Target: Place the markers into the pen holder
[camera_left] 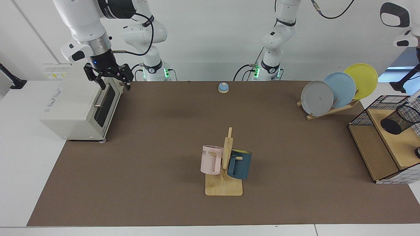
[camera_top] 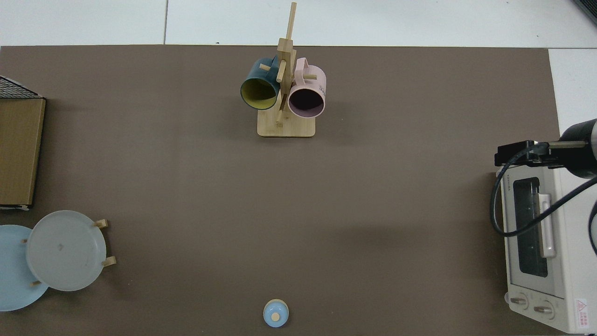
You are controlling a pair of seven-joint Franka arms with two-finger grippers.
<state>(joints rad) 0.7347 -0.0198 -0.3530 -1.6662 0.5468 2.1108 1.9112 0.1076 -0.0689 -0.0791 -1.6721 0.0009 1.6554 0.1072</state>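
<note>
- Mid right edge: pen holder [camera_left: 401, 119], tilted on basket [camera_left: 360, 115] shelf. Pale sliver at its mouth, possibly the marker [camera_left: 415, 96].
- Upper left: right gripper [camera_left: 108, 78], fingers apart, empty, waiting above toaster oven [camera_left: 75, 105].
- Left gripper: out of frame.
- Step: likely insertion. Next: 1 clean release.
</note>
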